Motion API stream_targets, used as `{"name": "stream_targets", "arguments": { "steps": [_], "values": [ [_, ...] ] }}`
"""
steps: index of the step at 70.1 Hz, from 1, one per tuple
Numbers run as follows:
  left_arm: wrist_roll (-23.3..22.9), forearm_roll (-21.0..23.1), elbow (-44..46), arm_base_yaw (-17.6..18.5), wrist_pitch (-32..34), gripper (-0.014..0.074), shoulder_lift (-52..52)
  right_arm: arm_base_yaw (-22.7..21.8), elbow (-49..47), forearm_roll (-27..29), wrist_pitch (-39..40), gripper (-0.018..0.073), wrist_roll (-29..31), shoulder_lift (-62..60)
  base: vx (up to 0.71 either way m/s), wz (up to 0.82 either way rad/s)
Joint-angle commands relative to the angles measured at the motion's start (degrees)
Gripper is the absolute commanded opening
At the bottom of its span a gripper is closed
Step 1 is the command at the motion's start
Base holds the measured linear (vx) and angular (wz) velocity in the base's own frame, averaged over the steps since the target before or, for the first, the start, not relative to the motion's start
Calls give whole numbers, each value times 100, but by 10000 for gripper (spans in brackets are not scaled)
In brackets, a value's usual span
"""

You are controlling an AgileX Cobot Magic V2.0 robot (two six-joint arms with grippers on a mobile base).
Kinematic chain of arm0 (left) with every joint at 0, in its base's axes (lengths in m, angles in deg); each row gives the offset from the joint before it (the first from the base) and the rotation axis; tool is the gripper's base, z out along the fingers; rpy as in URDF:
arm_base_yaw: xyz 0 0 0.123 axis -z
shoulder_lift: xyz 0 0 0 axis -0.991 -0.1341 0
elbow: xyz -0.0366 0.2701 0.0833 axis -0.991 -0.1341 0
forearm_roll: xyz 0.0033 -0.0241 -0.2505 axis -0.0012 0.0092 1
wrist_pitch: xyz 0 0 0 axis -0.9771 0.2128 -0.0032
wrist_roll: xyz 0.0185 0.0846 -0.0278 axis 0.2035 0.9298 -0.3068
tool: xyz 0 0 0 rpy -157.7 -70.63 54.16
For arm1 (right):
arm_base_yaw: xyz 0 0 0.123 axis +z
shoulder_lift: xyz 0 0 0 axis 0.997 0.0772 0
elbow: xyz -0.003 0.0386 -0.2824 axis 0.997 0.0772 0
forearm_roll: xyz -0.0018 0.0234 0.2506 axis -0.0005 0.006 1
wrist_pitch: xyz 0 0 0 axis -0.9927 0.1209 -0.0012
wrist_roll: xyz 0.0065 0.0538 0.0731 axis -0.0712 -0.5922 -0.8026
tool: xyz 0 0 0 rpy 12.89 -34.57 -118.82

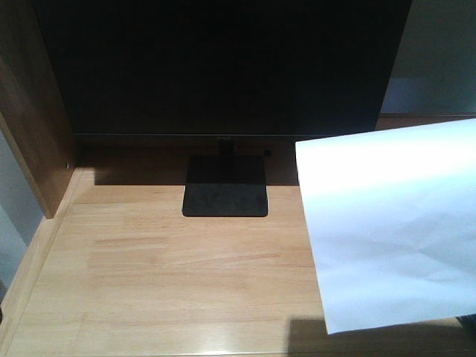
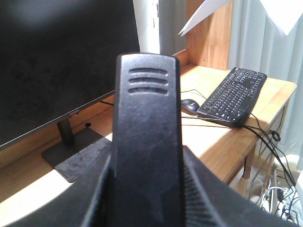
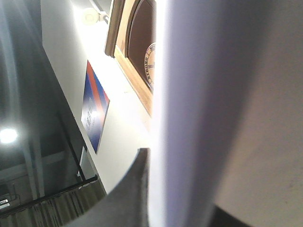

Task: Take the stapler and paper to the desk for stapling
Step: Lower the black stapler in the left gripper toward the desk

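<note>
The left claw (image 2: 147, 189) is clenched on the stapler (image 2: 147, 118), holding it roughly level, pointing forward. The right claw (image 3: 189, 208) pinches the paper (image 1: 387, 223), which hangs tilted over the table's right side, with one corner near the front edge. To the paper's left the wood is bare up to the monitor stand (image 1: 225, 195). The mouse (image 2: 189, 106) and keyboard (image 2: 232, 97) lie farther right.

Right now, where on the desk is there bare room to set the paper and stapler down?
Bare desk lies front-left and centre, bordered by the monitor base behind, the wooden side panel on the left and the raised paper on the right. Crowded: the far right end, with keyboard, mouse and cables.
</note>
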Motion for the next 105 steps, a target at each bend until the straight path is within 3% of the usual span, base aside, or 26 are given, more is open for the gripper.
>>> {"name": "stream_targets", "arguments": {
  "steps": [1,17,32,48,55,64,82,93,105],
  "values": [
    [-6,142,151,20,675,-6,-98,-29,-171,120,173,-6,28,49,0,0],
    [-6,142,151,20,680,-6,-98,-29,-171,120,173,-6,28,49,0,0],
    [6,-175,151,20,883,-6,-130,-29,-171,120,173,-6,28,49,0,0],
    [29,-204,151,20,1104,-6,-920,-29,-171,120,173,-6,28,49,0,0],
    [276,-76,151,20,1306,-6,-1494,-29,-171,120,173,-6,28,49,0,0],
    [1263,577,151,20,1706,-6,-2299,-29,-171,120,173,-6,28,49,0,0],
    [4189,2370,151,-19,1979,-6,-3746,-29,-171,120,173,-6,28,49,0,0],
    [5332,3256,151,-469,1825,-6,-4366,-29,-171,120,173,-6,28,49,0,0],
    [6665,3968,151,-1288,1215,-6,-4939,-29,-171,120,173,-6,28,49,0,0]
  ]
}}
